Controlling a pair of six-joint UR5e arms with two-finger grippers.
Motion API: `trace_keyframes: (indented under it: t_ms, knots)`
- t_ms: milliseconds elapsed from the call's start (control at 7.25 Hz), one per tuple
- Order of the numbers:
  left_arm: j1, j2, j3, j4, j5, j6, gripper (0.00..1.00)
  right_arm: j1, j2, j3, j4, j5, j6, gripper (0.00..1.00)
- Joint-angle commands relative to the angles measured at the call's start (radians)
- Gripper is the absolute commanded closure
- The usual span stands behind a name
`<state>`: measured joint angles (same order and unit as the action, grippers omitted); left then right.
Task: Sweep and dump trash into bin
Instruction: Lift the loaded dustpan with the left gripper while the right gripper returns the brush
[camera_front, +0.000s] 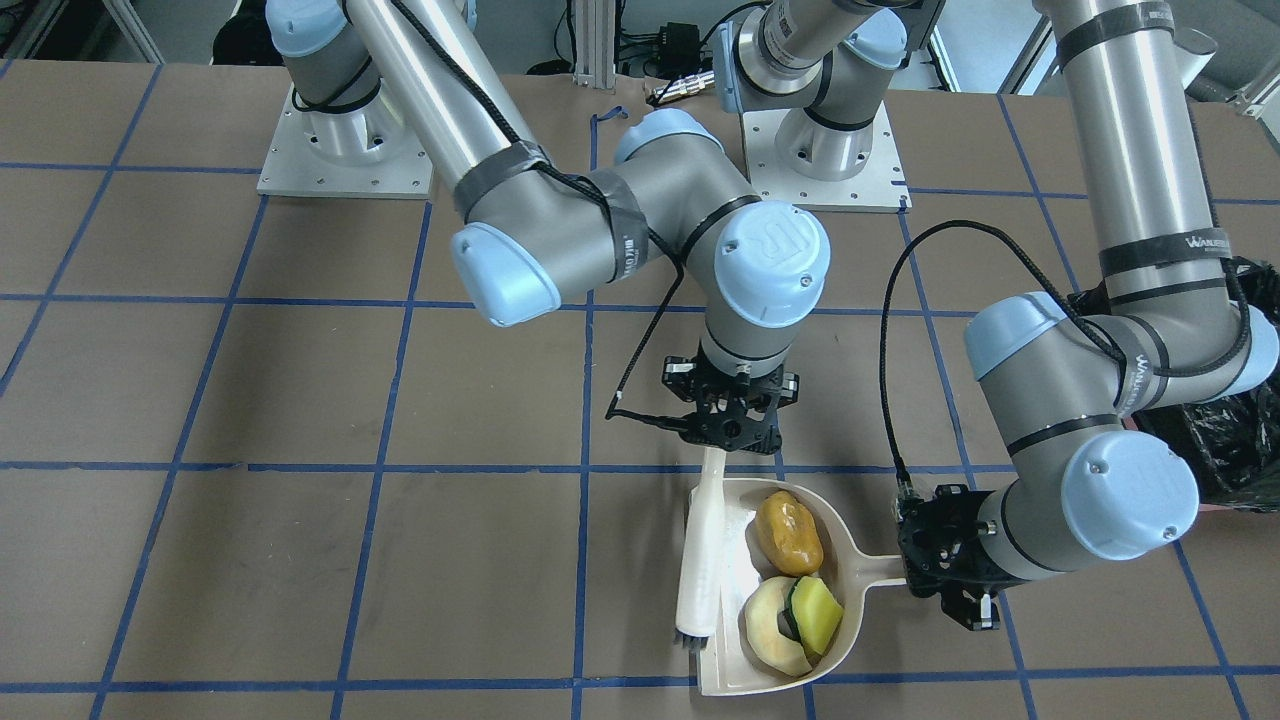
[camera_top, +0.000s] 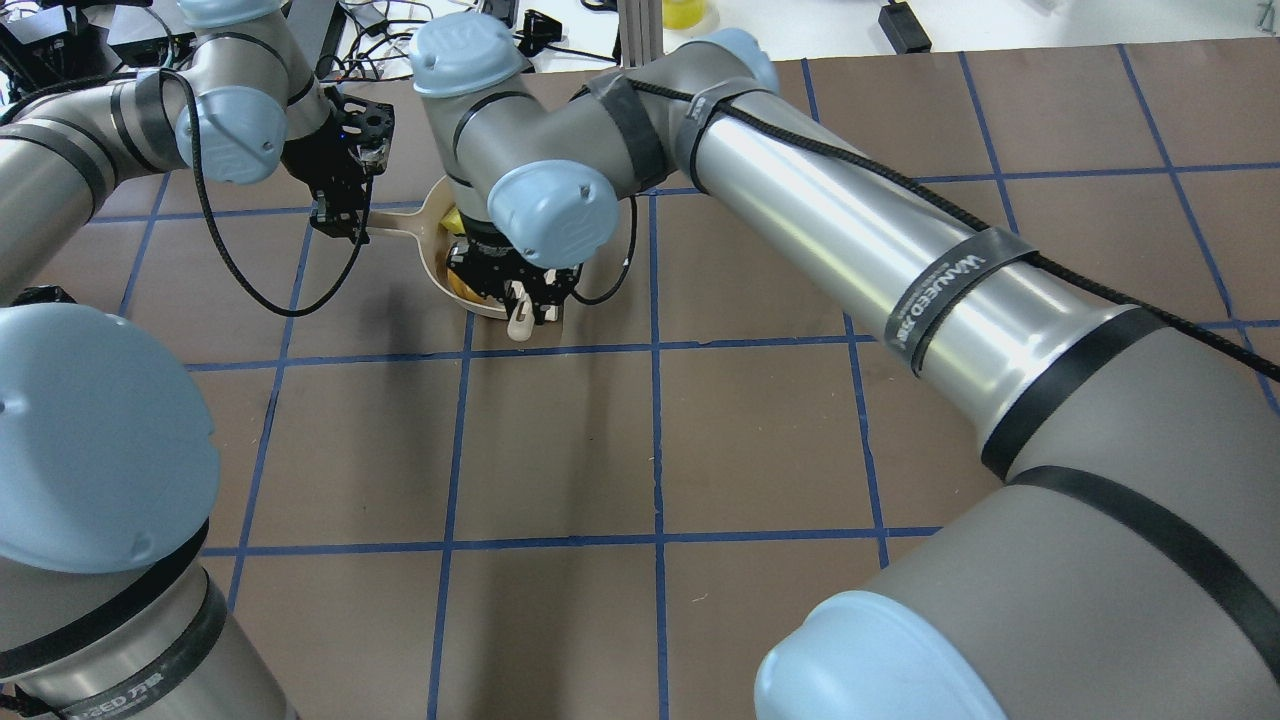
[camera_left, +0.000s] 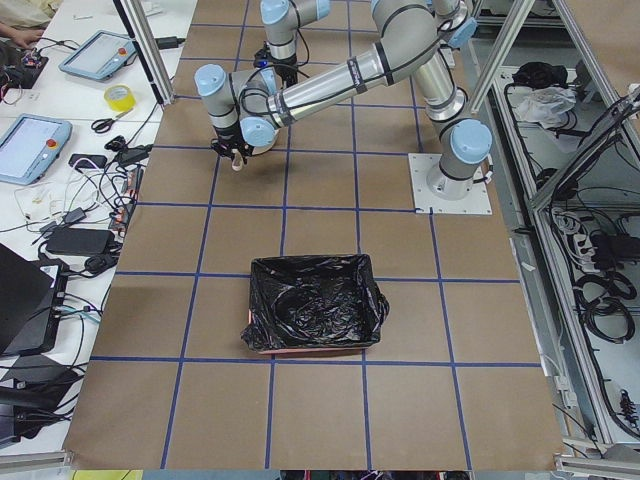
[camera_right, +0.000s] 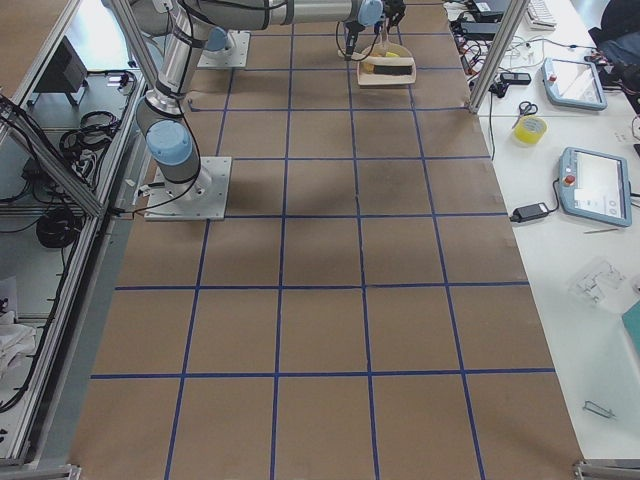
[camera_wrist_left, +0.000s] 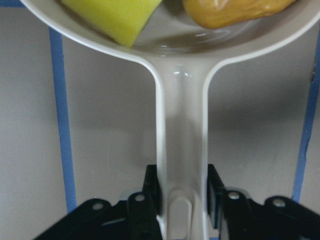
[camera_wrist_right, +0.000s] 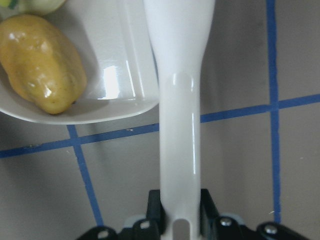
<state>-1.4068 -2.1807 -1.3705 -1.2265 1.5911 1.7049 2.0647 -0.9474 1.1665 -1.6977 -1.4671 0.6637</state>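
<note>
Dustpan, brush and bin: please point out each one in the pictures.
dustpan (camera_front: 880, 570), front-facing view, its handle.
brush (camera_front: 700, 560), front-facing view, white handle.
bin (camera_left: 310, 265), exterior left view, far rim of black liner.

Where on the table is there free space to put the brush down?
The table is bare beyond the brush, on the robot's right side. It is crowded between the dustpan and the bin, where the left gripper holds the dustpan's handle.

Bright, even overhead light; soft shadows on the table (camera_front: 300, 580). Glare streaks on the dustpan (camera_wrist_left: 181, 125) and brush handle (camera_wrist_right: 180, 125), hot spots on the amber lump (camera_wrist_right: 40, 60). Wrist views slightly soft, jaws blurred at the bottom edge. Exterior views sharp.
</note>
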Motion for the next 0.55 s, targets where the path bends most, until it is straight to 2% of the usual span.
trace_keyframes:
  t_ms: [0,138,414]
  knots:
    - [0.023,0.004,0.01,-0.007,-0.075,-0.001,0.9,-0.124,-0.088,0.051,0.104,-0.027,-0.151,0.95]
    - [0.052,0.015,0.017,-0.022,-0.08,0.008,0.9,-0.196,-0.165,0.14,0.112,-0.062,-0.23,0.95]
    - [0.118,0.05,0.018,-0.045,-0.08,0.079,0.9,-0.386,-0.301,0.337,0.096,-0.068,-0.468,0.96]
